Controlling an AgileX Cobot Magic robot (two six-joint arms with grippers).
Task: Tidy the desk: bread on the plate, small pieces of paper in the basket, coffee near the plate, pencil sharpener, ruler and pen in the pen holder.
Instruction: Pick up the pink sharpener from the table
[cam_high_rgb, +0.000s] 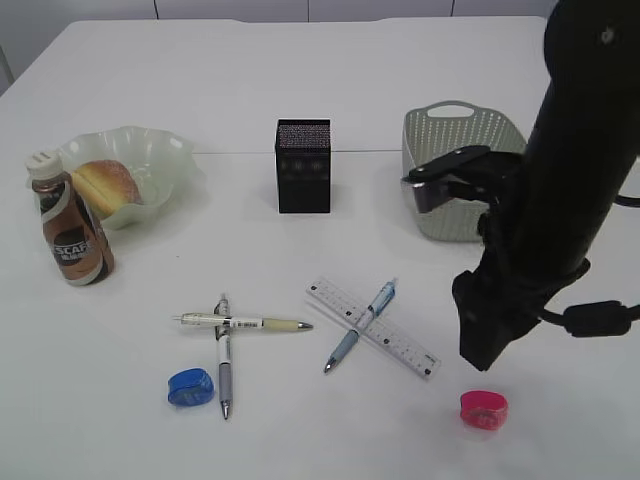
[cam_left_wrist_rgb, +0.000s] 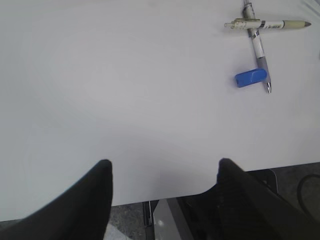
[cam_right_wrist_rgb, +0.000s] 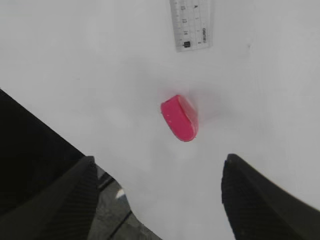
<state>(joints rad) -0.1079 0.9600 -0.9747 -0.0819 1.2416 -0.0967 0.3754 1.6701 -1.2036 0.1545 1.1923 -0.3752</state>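
My right gripper (cam_right_wrist_rgb: 157, 165) is open and empty, hovering just above a pink pencil sharpener (cam_right_wrist_rgb: 180, 117) near the table's front edge; the exterior view shows both (cam_high_rgb: 485, 345) (cam_high_rgb: 483, 409). My left gripper (cam_left_wrist_rgb: 162, 167) is open and empty over the front left edge. A blue sharpener (cam_left_wrist_rgb: 251, 78) lies beside two crossed pens (cam_high_rgb: 245, 322). A blue pen (cam_high_rgb: 360, 325) lies across the ruler (cam_high_rgb: 385, 335). The bread (cam_high_rgb: 105, 185) is on the plate (cam_high_rgb: 165, 150), with the coffee bottle (cam_high_rgb: 70, 230) beside it. The black pen holder (cam_high_rgb: 302, 165) stands at centre. No paper pieces show.
A grey-green basket (cam_high_rgb: 460, 150) stands at the back right, partly behind my right arm. The table's front edge (cam_left_wrist_rgb: 150, 197) lies right under both grippers.
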